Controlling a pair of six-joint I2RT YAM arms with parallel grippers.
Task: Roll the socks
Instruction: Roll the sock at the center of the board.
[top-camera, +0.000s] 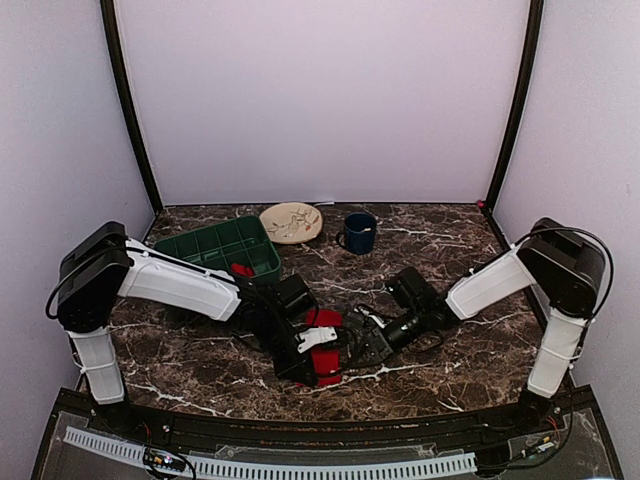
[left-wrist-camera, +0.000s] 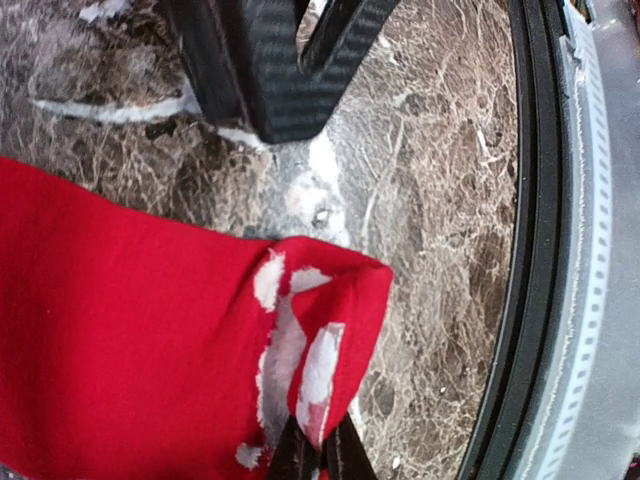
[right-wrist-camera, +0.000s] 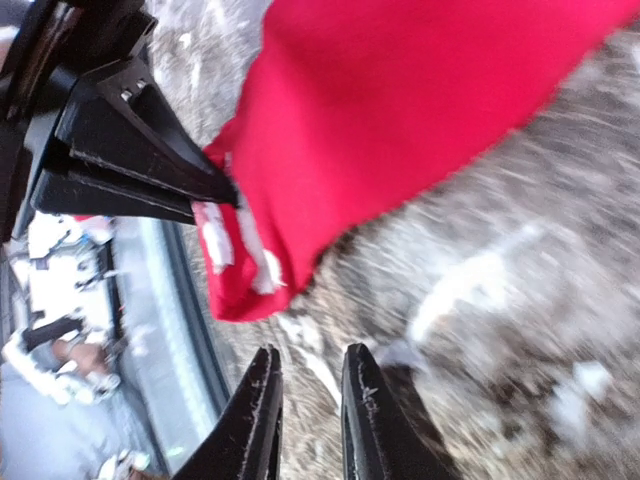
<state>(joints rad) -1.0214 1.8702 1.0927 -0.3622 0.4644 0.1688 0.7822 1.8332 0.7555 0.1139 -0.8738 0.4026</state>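
Left jaws clamp the white-trimmed end of the floppy red fabric sock (left-wrist-camera: 130, 340), while right jaws, slightly apart and empty, hang just beside that end.

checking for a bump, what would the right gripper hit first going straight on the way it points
Most likely the red sock, its white-trimmed end just ahead of the right gripper; depth is unclear, so it might pass over it.

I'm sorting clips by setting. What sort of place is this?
Probably a robotics lab test booth: plain pale walls enclose a marble-patterned table, and the left arm and right arm are mounted at its near edge.
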